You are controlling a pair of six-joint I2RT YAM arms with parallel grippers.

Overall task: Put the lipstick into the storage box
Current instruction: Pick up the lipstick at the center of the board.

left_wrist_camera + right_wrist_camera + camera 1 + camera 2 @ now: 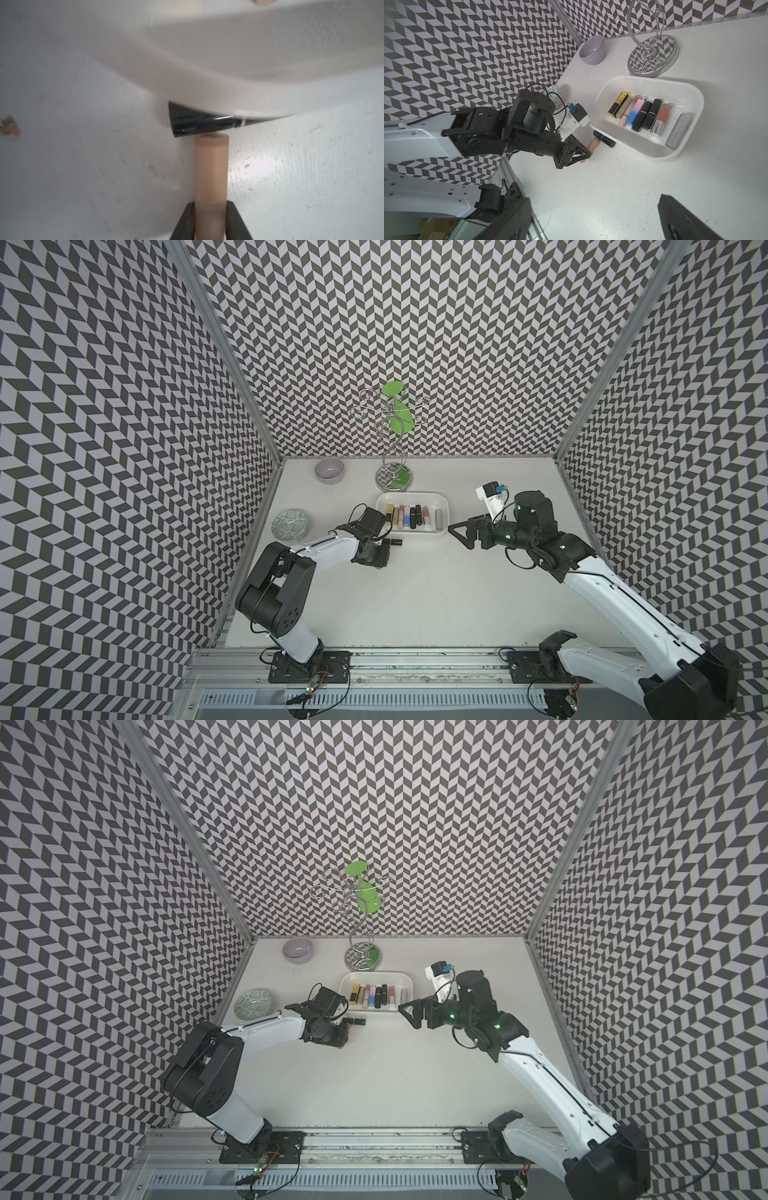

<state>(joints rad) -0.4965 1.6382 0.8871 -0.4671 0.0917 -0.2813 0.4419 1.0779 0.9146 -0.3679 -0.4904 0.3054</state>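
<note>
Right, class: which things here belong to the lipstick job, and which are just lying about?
Job:
- left claw, shut on the beige lipstick
- black lipstick, lying beside the box
- other lipsticks, already in the box

Lying about:
- bowl
- plate
- stand

No word can be read with certainty: there is only small dark print, too tiny to make out, on a pale pink tube [624, 118] inside the storage box [654, 80], right of the frame's middle, and on the white camera mount [439, 981].
</note>
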